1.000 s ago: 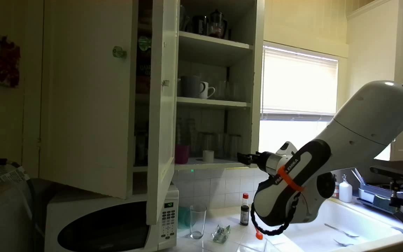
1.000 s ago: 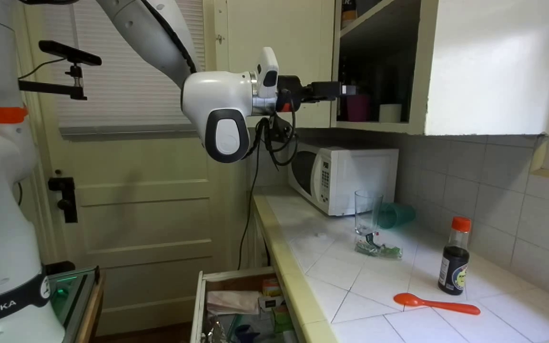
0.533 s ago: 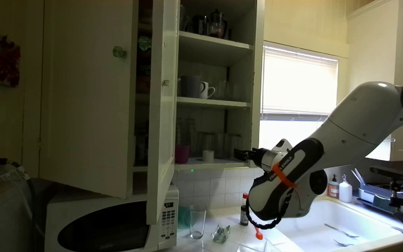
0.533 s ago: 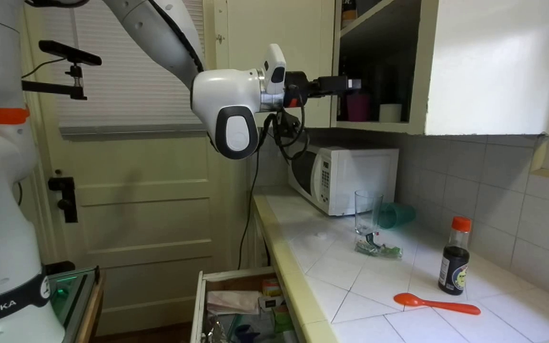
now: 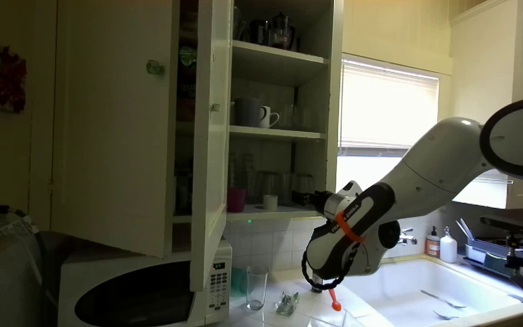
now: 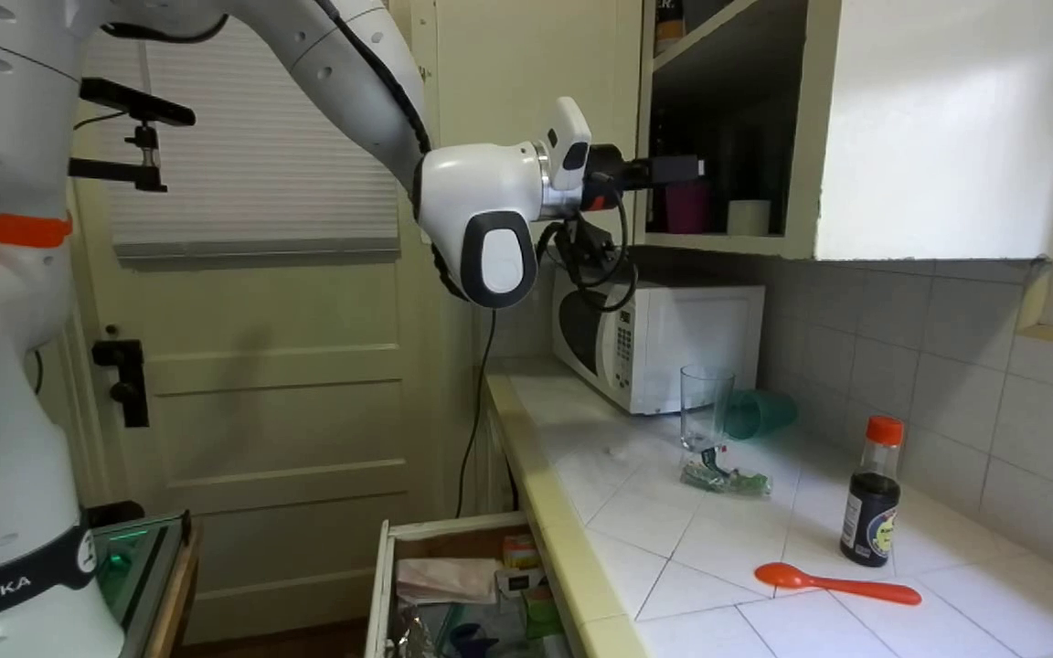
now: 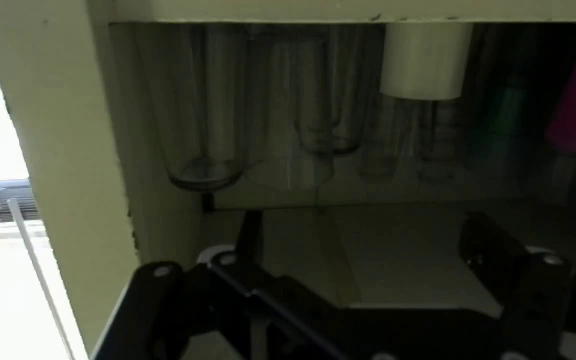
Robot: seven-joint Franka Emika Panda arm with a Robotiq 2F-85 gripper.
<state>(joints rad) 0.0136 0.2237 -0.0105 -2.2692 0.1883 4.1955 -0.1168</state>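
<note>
My gripper [image 7: 363, 230] stands open in the wrist view, its dark fingers wide apart with nothing between them. That view looks upside down, with the shelf edge [image 7: 288, 11] along the top. In an exterior view the gripper [image 5: 298, 197] is at the mouth of the open cabinet's lowest shelf, right of a small white cup [image 5: 270, 202] and apart from it. A magenta cup [image 5: 236, 200] stands left of the white one. Clear glasses [image 7: 203, 172] line the shelf's right part, dim in shadow. The gripper [image 6: 686, 169] also appears before the cabinet opening from the side.
An open cabinet door [image 5: 209, 150] hangs left of the shelves. The cabinet's side frame [image 7: 68, 150] is close to the gripper. Below are a microwave [image 6: 673, 347], a tall glass [image 6: 705, 407], a sauce bottle [image 6: 872, 493] and an orange spoon [image 6: 837, 582]. A drawer [image 6: 387, 585] is pulled out.
The arm has moved toward the cabinet, bringing the open gripper a little farther across the lowest shelf's opening. Cups, glasses and counter items have stayed put.
</note>
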